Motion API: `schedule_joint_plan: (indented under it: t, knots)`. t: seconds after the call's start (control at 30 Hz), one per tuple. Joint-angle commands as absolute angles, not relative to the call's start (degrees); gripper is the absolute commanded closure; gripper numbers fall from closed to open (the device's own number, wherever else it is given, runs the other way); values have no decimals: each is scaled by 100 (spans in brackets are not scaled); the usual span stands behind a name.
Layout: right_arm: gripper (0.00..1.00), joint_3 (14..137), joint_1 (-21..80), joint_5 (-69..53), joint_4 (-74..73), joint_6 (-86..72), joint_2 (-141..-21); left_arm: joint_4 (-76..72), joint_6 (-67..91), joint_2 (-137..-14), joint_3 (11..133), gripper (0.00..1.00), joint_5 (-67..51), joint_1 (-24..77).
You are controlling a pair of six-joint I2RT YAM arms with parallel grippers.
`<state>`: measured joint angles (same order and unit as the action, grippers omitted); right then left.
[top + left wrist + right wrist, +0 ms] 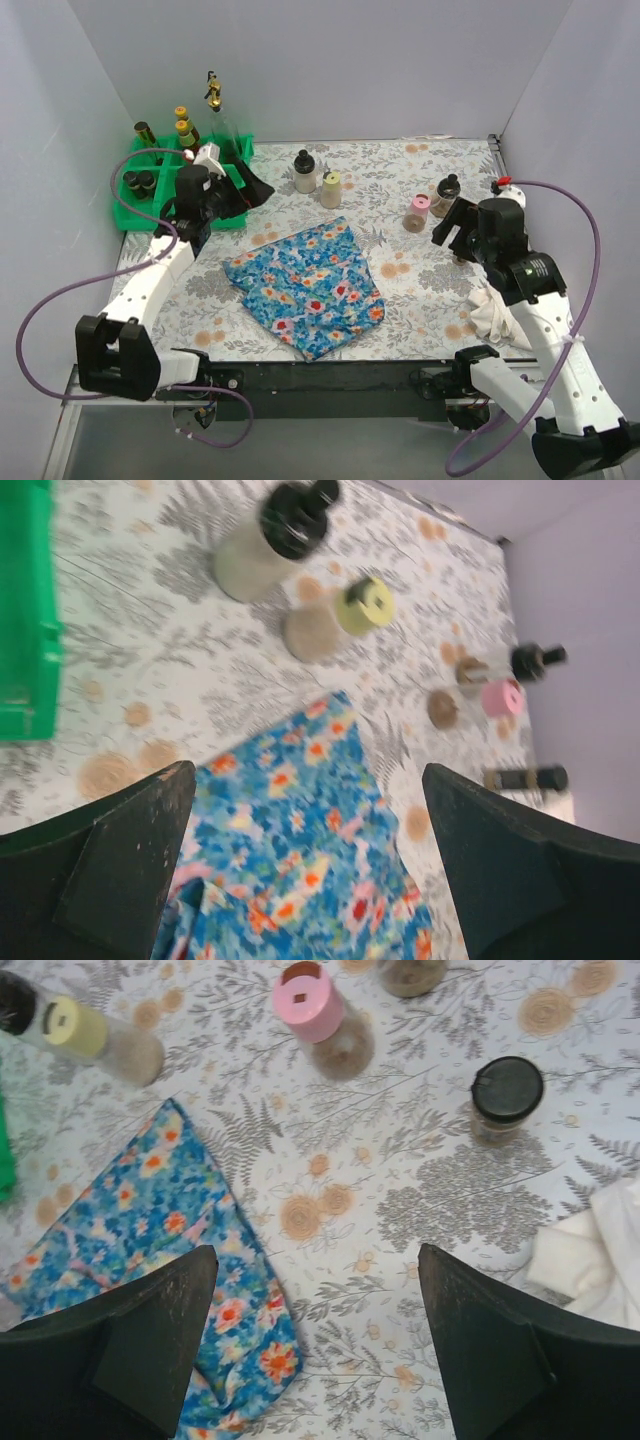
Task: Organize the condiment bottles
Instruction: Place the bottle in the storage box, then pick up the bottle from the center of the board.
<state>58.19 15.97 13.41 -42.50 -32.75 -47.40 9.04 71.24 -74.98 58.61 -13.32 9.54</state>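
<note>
Five condiment bottles stand on the table: a white black-capped one (305, 172), a cream one (331, 189), a pink-lidded one (419, 212) and two dark-capped ones (447, 193). Others stand in the green tray (128, 213), among them a tall clear gold-topped bottle (214, 100) and a yellow-capped one (184, 128). My left gripper (250, 185) hangs open beside the tray, over the blue floral cloth (300, 850), with nothing between its fingers. My right gripper (315, 1260) is open and empty over bare table, short of the pink-lidded bottle (315, 1010) and a black-capped jar (505, 1095).
The blue floral cloth (305, 285) lies crumpled in the middle of the table. A white cloth (495, 312) is bunched at the right by my right arm. Grey walls close in the left, back and right sides.
</note>
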Motion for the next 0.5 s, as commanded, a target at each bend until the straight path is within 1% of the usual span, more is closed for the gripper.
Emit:
schedule_joint_plan:
  t: [0.0,0.07,0.17,0.23,0.27,0.3,0.37,0.47]
  knots:
    - [19,6205,1547,2538,-4667,-3278,-5150,669,6961,-6523,5134,2,-2758,1151]
    - [22,6196,1503,2899,-4650,-3287,-5317,642,6699,-6216,4712,2,-3196,1335]
    - [23,6240,1363,3225,-4588,-3138,-5703,729,6294,-5995,4274,2,-3593,1450]
    - [23,6232,1249,3366,-4483,-3024,-5993,799,6021,-5749,4114,2,-3324,1713]
    - [25,6223,1196,3384,-4456,-2997,-6081,756,6012,-5644,3896,2,-3209,1818]
    - [27,6223,995,3332,-4430,-2962,-6152,686,6020,-5512,3833,2,-3234,1924]
    - [29,6205,757,3043,-4220,-2787,-6336,712,6099,-5449,3718,2,-3261,1934]
    - [26,6039,352,2437,-3677,-2541,-6468,659,6117,-5353,3691,2,-3287,1934]
